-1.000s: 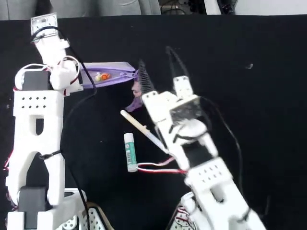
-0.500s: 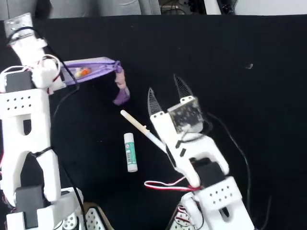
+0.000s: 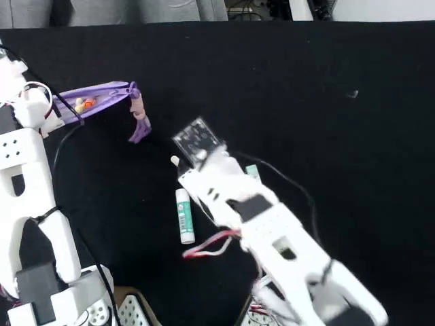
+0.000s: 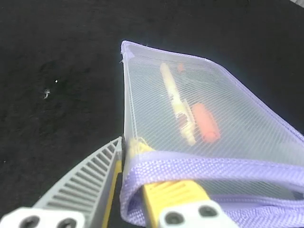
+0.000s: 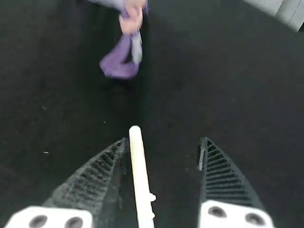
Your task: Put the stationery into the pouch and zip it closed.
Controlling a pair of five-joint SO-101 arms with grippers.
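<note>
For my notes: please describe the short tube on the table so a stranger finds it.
On the black table, look beside the right arm, toward the left arm. A tube lies there: white with a green label, thicker than the thin cream pen nearby.

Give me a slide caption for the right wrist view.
Open end effector straddles a cream pen on the black table, with a purple tassel beyond.
</note>
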